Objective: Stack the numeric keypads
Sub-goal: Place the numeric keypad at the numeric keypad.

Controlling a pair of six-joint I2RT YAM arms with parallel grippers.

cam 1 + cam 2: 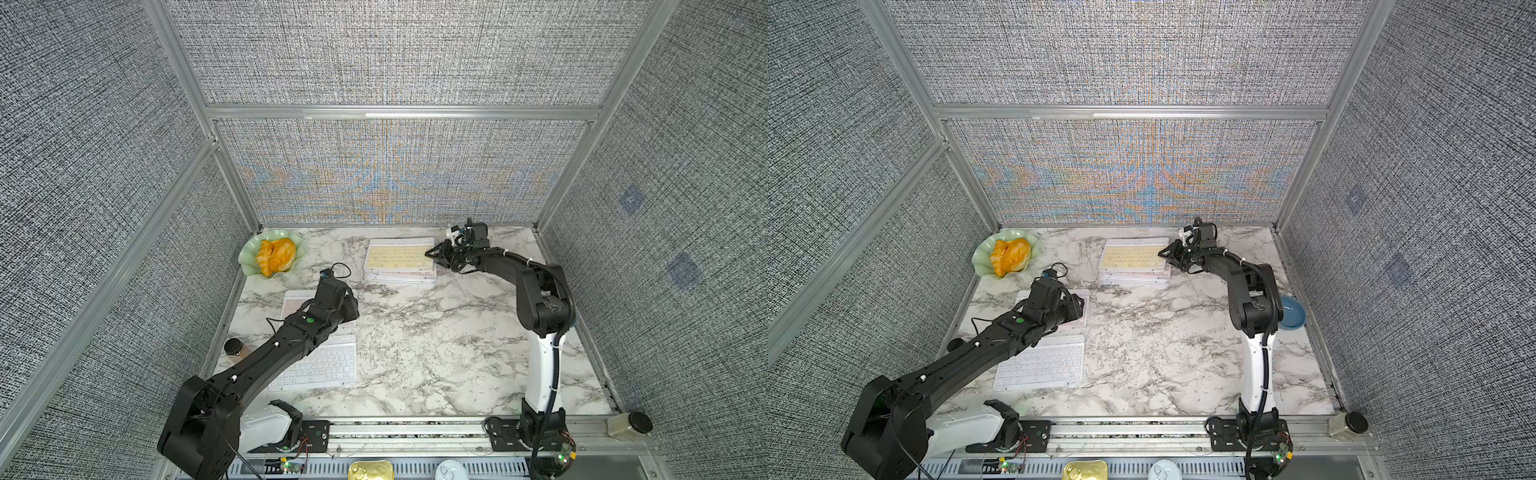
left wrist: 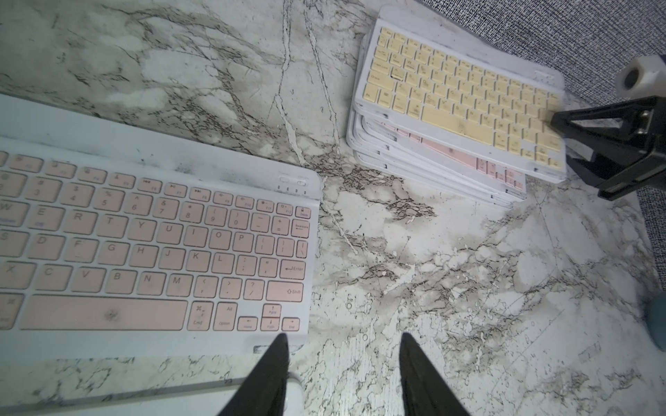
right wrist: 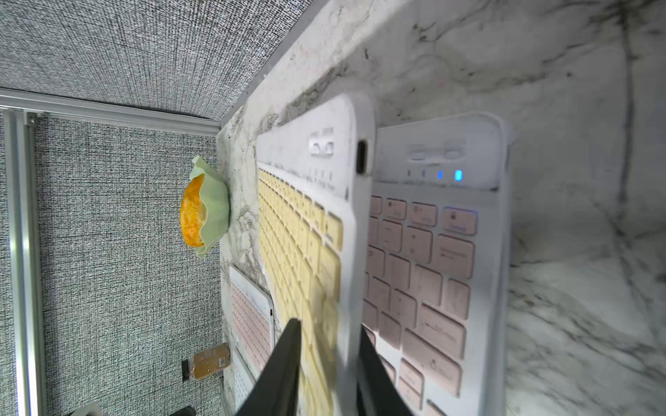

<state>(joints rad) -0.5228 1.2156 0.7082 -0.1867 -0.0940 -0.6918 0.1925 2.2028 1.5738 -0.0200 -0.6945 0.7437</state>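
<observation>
left hand [image 2: 344, 335] spread | right hand [image 3: 328, 324] straddles yellow keypad [image 3: 299, 234], grip unclear | blue light [image 3: 458, 175]: right wrist only

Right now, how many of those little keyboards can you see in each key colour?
Pale yellow: 1, the yellow keypad topping the stack
Pink: 2, the stacked pink keypad and the loose pink keypad
White: 1, the white keypad
Total: 4; lower stack layers hide their keys.

Both top views high, looking down over whole table [image 1: 436, 332], wrist views close, both seeing the keypad stack [image 2: 457, 101]
</observation>
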